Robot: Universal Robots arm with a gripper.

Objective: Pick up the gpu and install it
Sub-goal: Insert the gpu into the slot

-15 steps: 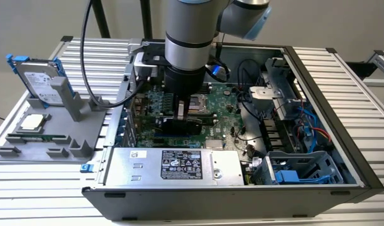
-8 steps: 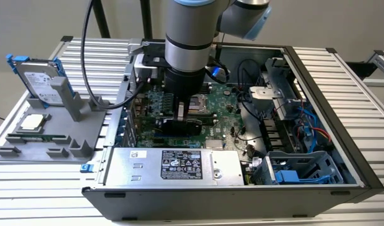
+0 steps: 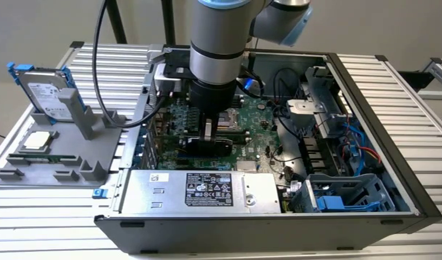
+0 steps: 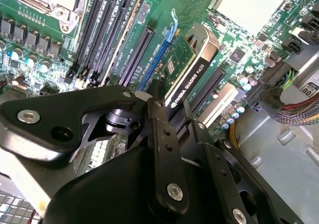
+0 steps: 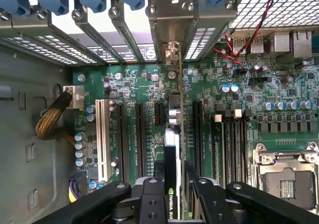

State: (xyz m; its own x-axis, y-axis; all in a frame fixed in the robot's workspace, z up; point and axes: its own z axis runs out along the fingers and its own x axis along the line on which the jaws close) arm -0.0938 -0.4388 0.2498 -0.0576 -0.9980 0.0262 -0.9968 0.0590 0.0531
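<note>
Exterior view: the gripper (image 3: 208, 142) is lowered inside the open computer case (image 3: 365, 162), over the motherboard (image 3: 257, 116). Second wrist view: its fingers (image 4: 162, 129) clamp the gpu (image 4: 192, 69), held edge-on above the expansion slots (image 4: 137, 55). First wrist view: the gpu (image 5: 172, 149) stands upright between the slots, its bracket end toward the case's rear openings.

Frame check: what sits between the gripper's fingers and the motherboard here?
The gpu, standing on edge over the blue expansion slot of the motherboard, lies between them in both wrist views; the gripper grips its upper edge.
</note>
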